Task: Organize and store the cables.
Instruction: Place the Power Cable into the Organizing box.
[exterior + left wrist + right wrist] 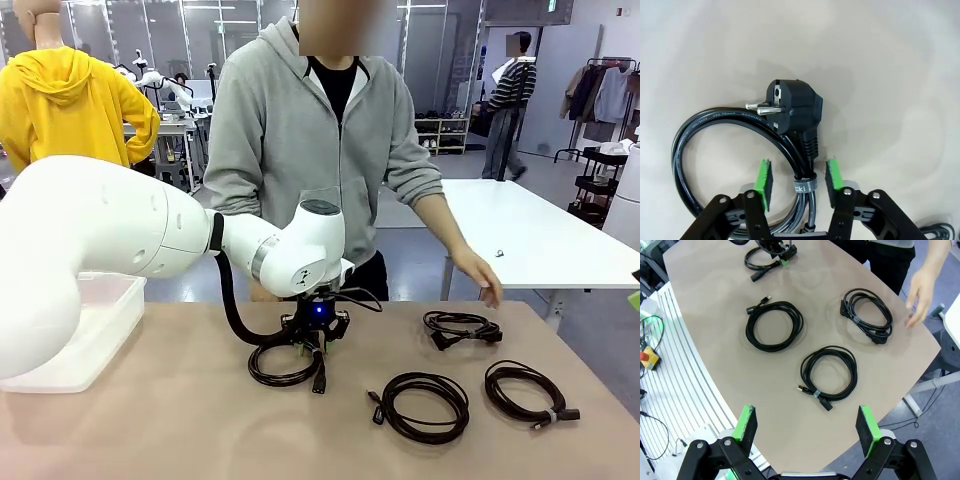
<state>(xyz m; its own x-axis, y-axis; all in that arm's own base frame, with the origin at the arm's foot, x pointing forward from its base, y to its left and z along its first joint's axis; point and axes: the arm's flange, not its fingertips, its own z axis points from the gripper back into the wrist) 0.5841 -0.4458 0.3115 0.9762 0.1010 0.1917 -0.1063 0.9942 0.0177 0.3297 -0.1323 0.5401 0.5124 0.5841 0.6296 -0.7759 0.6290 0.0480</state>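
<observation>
Several coiled black cables lie on the tan table. My left gripper [318, 335] is down over the left-most cable [285, 365]. In the left wrist view this left gripper [799, 179] is open, with a green pad [764, 181] on each side of the cord bundle at its grey tie [805, 186], just below the two-pin plug [792, 107]. The other cables are one [425, 405] near the front, a tied one [525, 392] to its right and one [462, 327] farther back. My right gripper [806, 425] hangs open high above the table, holding nothing.
A white plastic bin [90, 330] sits at the table's left edge. The person stands at the far side, one hand [480, 275] hovering above the back-right cable [867, 315]. A white table [540, 230] stands behind at right.
</observation>
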